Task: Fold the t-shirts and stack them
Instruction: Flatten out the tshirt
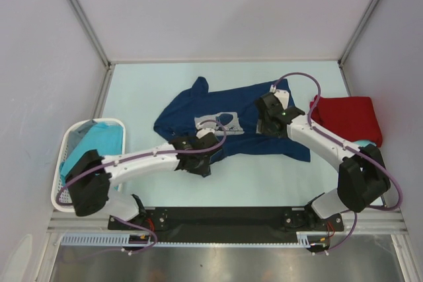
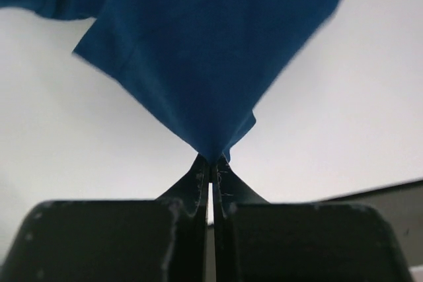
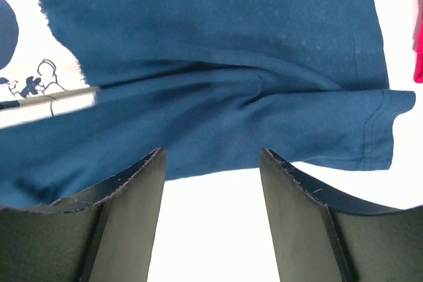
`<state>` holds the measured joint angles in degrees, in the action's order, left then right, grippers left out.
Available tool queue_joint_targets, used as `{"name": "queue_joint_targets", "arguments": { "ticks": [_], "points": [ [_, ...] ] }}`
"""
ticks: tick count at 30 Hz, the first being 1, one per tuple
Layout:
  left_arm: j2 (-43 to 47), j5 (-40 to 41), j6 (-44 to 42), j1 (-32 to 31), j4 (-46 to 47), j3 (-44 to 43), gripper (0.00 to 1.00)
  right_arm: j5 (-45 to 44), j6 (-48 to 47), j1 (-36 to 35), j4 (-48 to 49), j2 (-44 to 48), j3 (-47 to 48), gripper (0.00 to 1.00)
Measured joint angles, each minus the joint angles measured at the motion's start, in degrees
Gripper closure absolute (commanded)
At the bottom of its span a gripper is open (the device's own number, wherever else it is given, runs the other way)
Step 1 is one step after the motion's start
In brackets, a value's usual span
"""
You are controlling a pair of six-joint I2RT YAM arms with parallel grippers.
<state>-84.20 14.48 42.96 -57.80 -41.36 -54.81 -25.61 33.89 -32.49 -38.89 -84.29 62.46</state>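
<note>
Only the left wrist view shows the left gripper (image 2: 211,163) clamped on a corner of the navy t-shirt (image 2: 198,44); the right wrist view shows the right gripper (image 3: 211,155) with jaws apart over its hem. Overhead count: one navy t-shirt at centre, one red t-shirt (image 1: 350,118) at right, turquoise cloth (image 1: 99,140) in one basket (image 1: 99,121) at left.

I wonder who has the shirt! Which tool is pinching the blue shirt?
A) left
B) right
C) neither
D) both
A: the left tool is shut on a tip of the blue shirt; the right tool stands open, gripping nothing.
</note>
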Motion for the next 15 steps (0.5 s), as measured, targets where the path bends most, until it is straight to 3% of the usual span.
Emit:
{"name": "queue_joint_targets", "arguments": {
  "ticks": [7, 15],
  "points": [
    [10.51, -1.29, 4.26, -1.97, -8.20, 3.98, 1.00, 1.11, 0.61, 0.31, 2.19, -4.96, 0.15, 0.39],
    [15.30, -3.19, 6.88, -2.21, -14.27, 8.09, 1.00, 2.56, 1.09, 0.37, 3.45, -12.41, 4.42, 0.39]
  ]
}}
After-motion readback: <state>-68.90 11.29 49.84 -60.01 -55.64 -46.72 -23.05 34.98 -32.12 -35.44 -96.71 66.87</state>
